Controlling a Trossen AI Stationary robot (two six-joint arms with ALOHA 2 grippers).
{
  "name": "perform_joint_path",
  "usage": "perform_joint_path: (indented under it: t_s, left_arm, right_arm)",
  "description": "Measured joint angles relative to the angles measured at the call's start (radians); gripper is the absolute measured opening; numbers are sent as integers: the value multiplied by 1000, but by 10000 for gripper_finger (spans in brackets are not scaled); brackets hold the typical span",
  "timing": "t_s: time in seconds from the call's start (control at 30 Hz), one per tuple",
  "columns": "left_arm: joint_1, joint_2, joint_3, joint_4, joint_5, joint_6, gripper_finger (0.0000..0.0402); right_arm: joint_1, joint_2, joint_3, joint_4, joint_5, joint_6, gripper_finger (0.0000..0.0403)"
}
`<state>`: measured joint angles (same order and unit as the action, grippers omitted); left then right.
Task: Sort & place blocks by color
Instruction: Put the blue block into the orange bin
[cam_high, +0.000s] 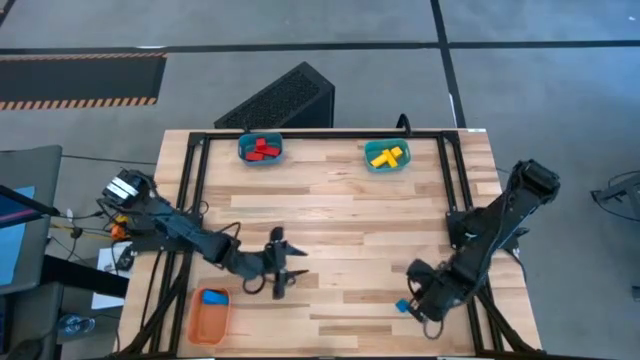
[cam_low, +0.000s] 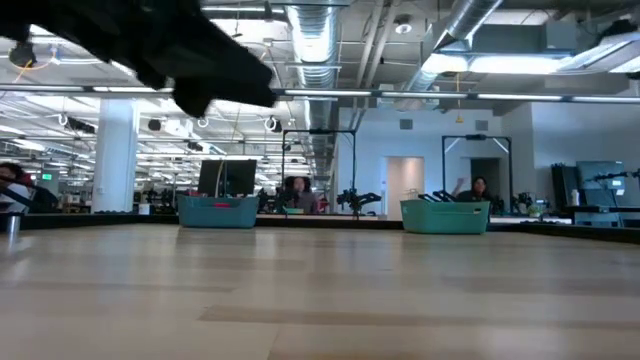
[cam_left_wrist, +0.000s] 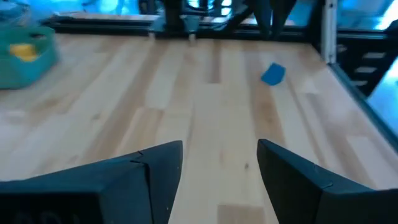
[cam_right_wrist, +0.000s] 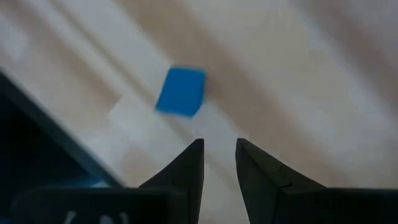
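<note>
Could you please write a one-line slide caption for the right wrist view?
Right claw, fingers slightly apart and empty, hovers over the wooden table just short of a loose blue block.

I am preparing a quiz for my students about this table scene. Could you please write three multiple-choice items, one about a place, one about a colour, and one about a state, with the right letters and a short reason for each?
1. Where does the loose blue block lie?
A. on the bare table by the right gripper
B. in the bin with yellow blocks
C. under the left gripper

2. What colour are the blocks in the teal bin at the far left?
A. yellow
B. red
C. blue

3. How is the left gripper?
A. shut on a block
B. open and empty
C. out of view

Answers:
1 A: the high view shows it on wood at the near right edge.
2 B: red blocks show inside it.
3 B: its wrist view shows bare wood between the spread fingers.
</note>
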<state>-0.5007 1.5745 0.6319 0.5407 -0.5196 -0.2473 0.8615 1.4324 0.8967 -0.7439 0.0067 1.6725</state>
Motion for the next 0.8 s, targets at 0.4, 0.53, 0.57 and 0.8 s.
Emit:
perform_joint_path:
  t_s: [0.4, 0.53, 0.57, 0.8]
  left_arm:
    - [28, 286, 22, 450, 31, 122, 197]
    - [54, 292, 28, 438, -64, 139, 197]
    - [63, 292, 28, 441, -64, 139, 197]
    - [133, 292, 28, 436, -60, 180, 197]
  right_arm:
    - [177, 217, 0, 44, 134, -58, 127]
    - [143, 266, 5, 54, 40, -168, 120]
    - [137, 269, 5, 57, 35, -210, 119]
    - [80, 281, 133, -57, 78, -360, 107]
